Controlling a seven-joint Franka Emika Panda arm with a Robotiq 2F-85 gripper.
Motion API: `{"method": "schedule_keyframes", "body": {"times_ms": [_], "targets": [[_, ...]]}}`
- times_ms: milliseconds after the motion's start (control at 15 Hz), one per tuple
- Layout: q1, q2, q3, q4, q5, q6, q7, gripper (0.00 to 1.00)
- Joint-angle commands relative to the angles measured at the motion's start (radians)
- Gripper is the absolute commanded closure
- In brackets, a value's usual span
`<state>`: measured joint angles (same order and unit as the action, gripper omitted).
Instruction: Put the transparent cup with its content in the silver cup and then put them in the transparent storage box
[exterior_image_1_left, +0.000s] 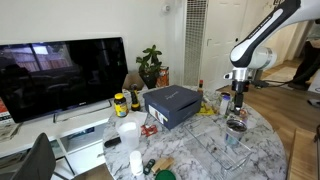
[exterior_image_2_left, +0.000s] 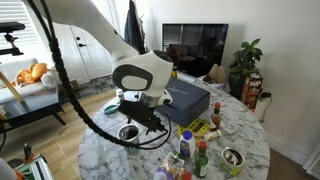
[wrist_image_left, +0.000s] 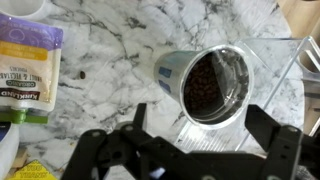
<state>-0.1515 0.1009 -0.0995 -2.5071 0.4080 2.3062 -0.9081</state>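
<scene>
A: Gripper status?
B: Gripper spread wide, nothing pinched. Hangs over the silver cup, fingers clear of it on both sides.
A: Cup where?
B: Upright on the marble tabletop, dark stuff inside. Transparent cup: can't make it out vs. the silver wall.
A: Box?
B: Transparent storage box has a clear edge just beside the cup in the wrist view. Can't tell if the cup's inside it.
A: Anything else nearby?
B: Yellow-purple bag well apart. In an exterior view, blue-grey box near the cup, TV behind.
</scene>
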Motion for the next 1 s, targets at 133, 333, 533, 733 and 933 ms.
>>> {"method": "schedule_keyframes", "body": {"times_ms": [133, 333, 533, 733, 933], "targets": [[-0.005, 0.009, 0.007, 0.001, -0.002, 0.005, 0.004, 0.00], [-0.007, 0.055, 0.011, 0.013, 0.012, -0.004, -0.012, 0.00], [-0.009, 0.095, 0.021, 0.011, 0.004, 0.005, -0.015, 0.00], [-0.018, 0.128, 0.033, 0.013, 0.004, 0.003, -0.024, 0.00], [-0.025, 0.153, 0.042, 0.012, 0.002, 0.002, -0.028, 0.00]]}}
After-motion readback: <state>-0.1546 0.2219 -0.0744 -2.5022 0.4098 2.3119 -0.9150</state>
